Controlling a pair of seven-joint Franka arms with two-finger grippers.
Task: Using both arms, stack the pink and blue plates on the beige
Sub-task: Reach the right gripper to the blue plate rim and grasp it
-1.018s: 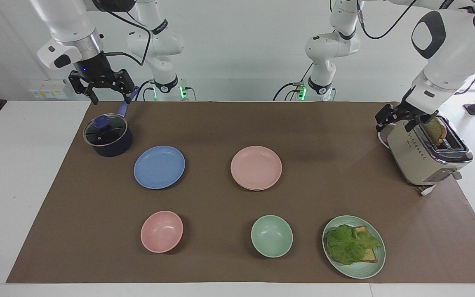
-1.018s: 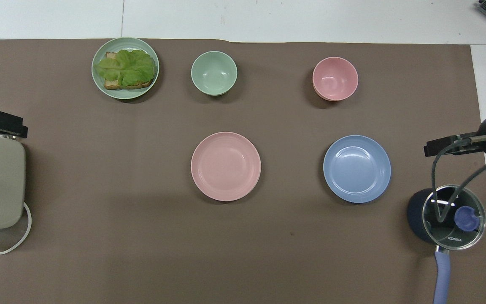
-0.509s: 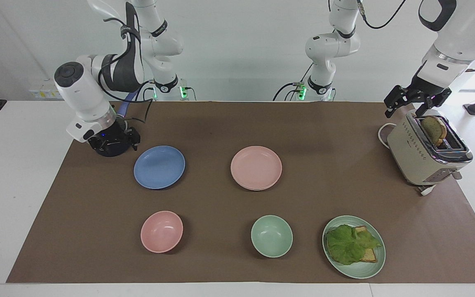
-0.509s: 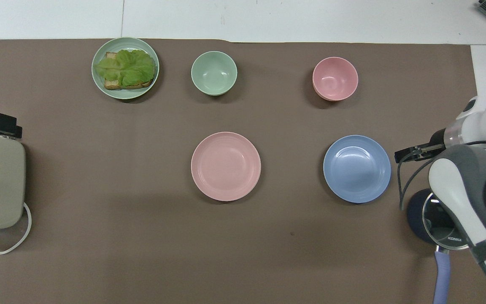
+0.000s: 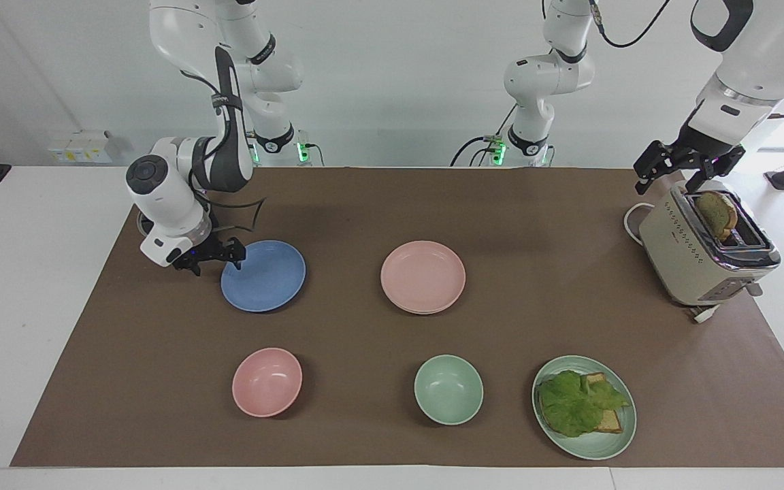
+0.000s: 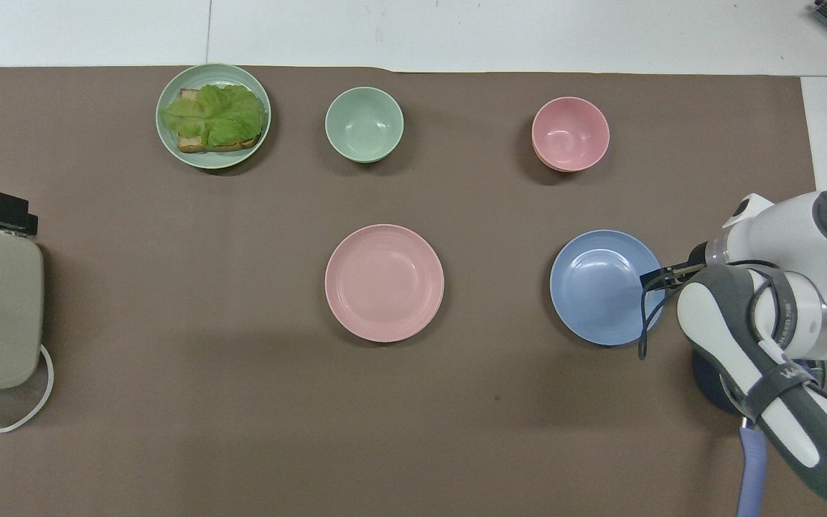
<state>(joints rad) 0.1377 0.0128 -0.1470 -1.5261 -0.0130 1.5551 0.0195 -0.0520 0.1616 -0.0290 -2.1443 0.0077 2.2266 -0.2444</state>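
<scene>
Right tool – fingers spread, low at the rim of the blue plate, at that plate's edge toward the right arm's end of the bench. Left tool – fingers spread, hanging over the toaster. The pink plate lies beside the blue one, directly on the mat.

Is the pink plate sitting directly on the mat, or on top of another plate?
Directly on the mat: in the facing view only the mat shows around the pink plate; the overhead view shows the same.
</scene>
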